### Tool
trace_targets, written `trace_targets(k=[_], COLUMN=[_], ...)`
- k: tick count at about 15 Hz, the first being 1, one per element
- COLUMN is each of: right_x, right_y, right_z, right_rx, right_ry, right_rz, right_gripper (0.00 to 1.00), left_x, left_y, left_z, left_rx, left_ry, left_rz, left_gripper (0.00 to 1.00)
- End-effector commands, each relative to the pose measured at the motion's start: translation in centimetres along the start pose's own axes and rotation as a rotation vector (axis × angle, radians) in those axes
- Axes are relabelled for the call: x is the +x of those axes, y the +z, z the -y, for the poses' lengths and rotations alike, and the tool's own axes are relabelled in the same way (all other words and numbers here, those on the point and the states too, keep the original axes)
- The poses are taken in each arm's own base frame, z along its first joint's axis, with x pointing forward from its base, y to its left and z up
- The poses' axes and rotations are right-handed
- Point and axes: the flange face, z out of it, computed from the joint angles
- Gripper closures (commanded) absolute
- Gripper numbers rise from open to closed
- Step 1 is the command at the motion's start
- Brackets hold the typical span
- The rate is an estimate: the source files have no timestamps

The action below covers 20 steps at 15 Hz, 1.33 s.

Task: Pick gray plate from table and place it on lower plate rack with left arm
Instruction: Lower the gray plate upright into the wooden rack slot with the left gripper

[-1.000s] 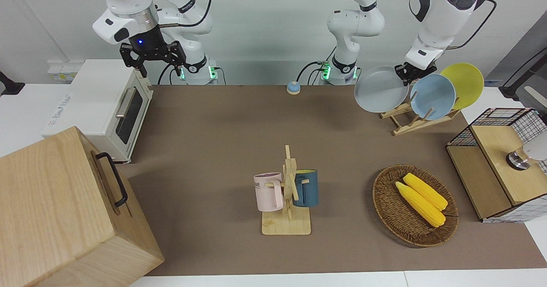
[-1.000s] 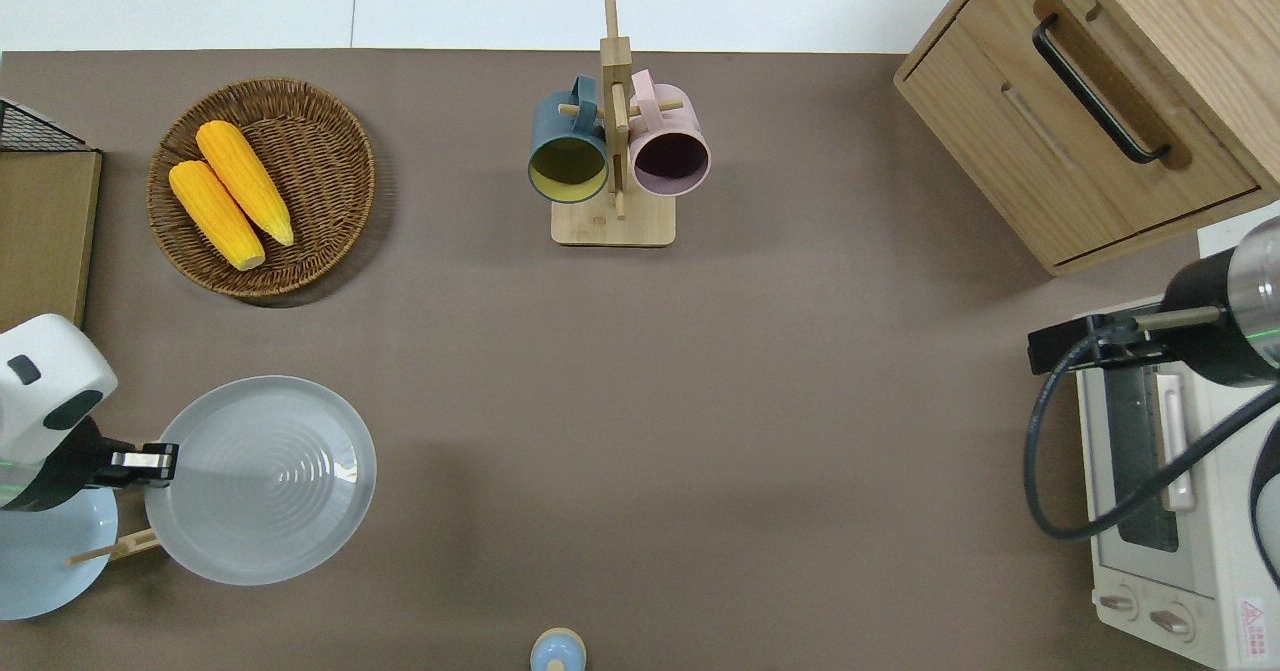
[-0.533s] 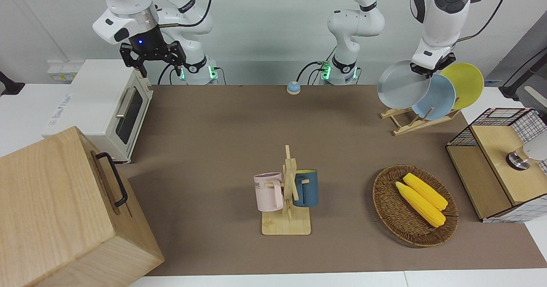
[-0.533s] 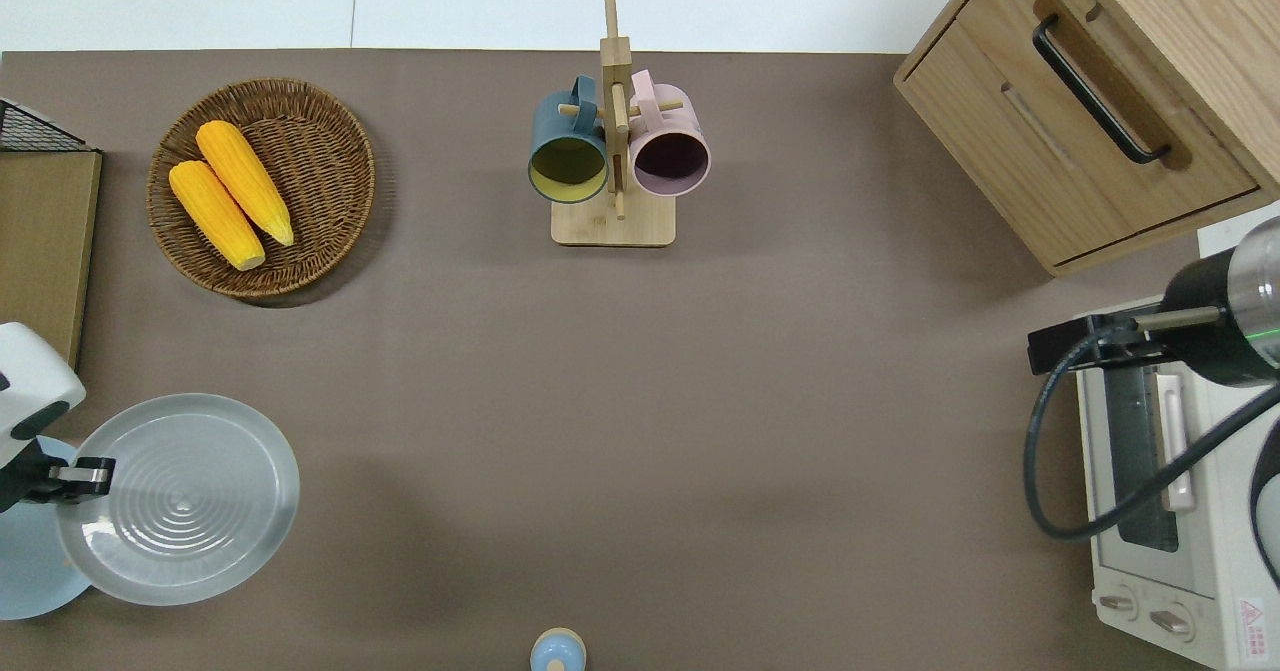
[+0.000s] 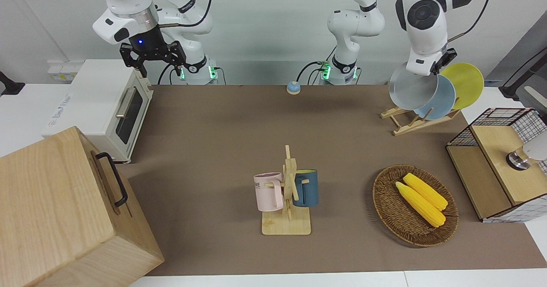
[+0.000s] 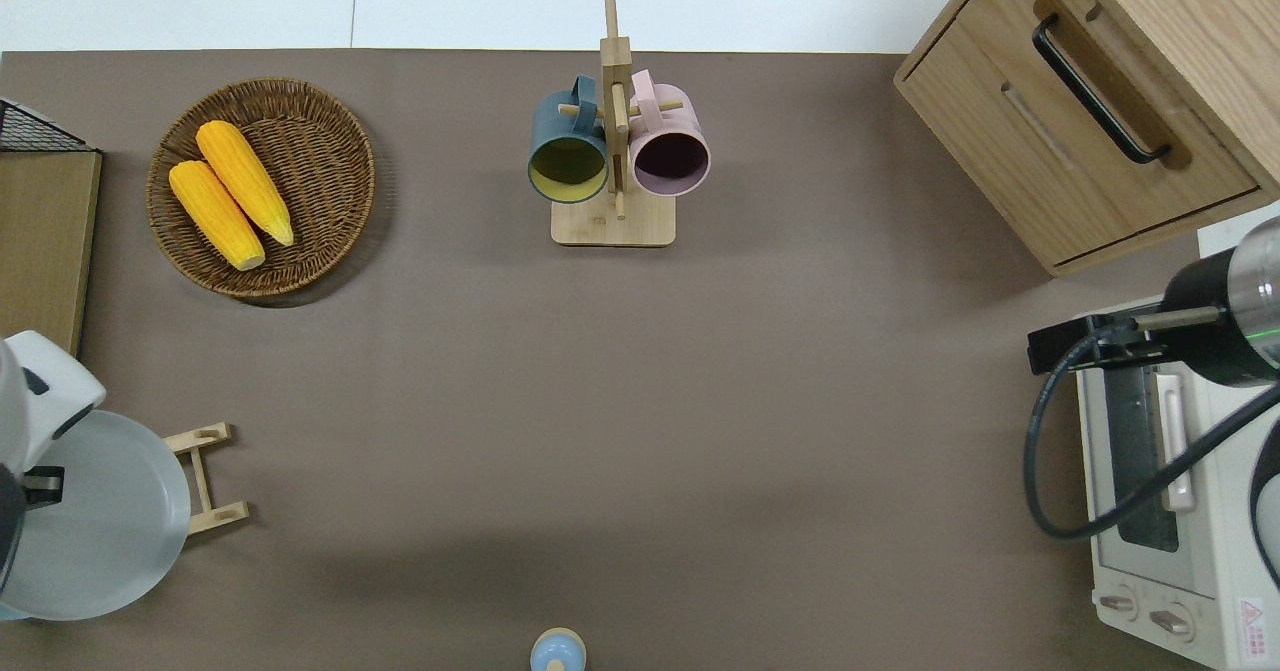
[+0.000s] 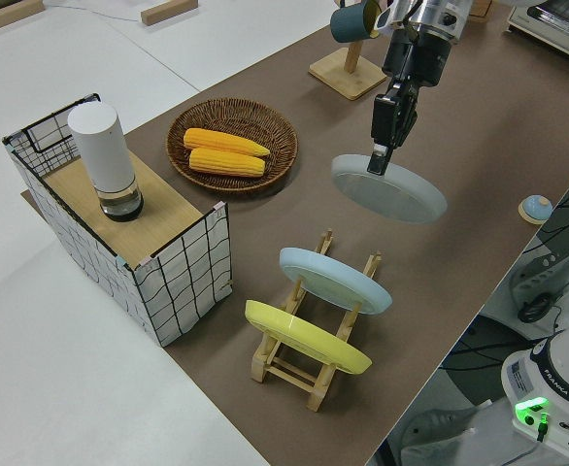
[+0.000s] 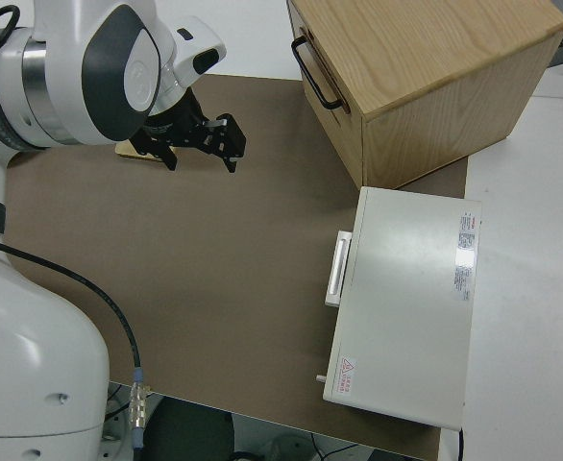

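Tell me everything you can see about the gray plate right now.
The gray plate is round, plain, pale gray, with a shallow rim. The left gripper holds it by the rim, in the air and tilted, over the rack at the left arm's end of the table. It hangs beside the blue plate, in no slot yet.

A plain pale wall (image 5: 265,26) rises where the brown table (image 5: 222,133) ends.

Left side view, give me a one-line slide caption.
Left gripper holds the gray plate in the air near the lower plate rack with two plates.
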Motion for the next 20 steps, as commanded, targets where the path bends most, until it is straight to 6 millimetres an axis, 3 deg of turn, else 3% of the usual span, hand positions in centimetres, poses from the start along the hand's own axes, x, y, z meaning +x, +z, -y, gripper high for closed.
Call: trace_targets(k=[1, 6, 8, 16, 20], right_x=[-0.3, -0.3, -0.3, -0.3, -0.3], right_y=[-0.3, -0.3, -0.3, -0.3, -0.3], right_z=[0.0, 0.0, 0.0, 0.1, 0.1], right_rx=[0.007, 0.007, 0.007, 0.006, 0.006], right_ry=[0.001, 0.001, 0.001, -0.001, -0.001], right_rz=[0.006, 0.006, 0.006, 0.006, 0.006], right_gripper=[0.011, 0.011, 0.011, 0.013, 0.011], left_x=[0.0, 0.3, 0.6, 1.2, 1.4], left_y=[1.4, 2.8, 3.0, 5.1, 5.9], left_z=[-2.7, -4.1, -5.8, -9.4, -10.1], left_rx=[0.179, 0.227, 0.248, 0.294, 0.300], left_ry=[-0.103, -0.166, -0.192, -0.254, -0.261], left_rz=[0.004, 0.011, 0.006, 0.014, 0.021], left_gripper=[1.00, 1.00, 1.00, 1.00, 1.00])
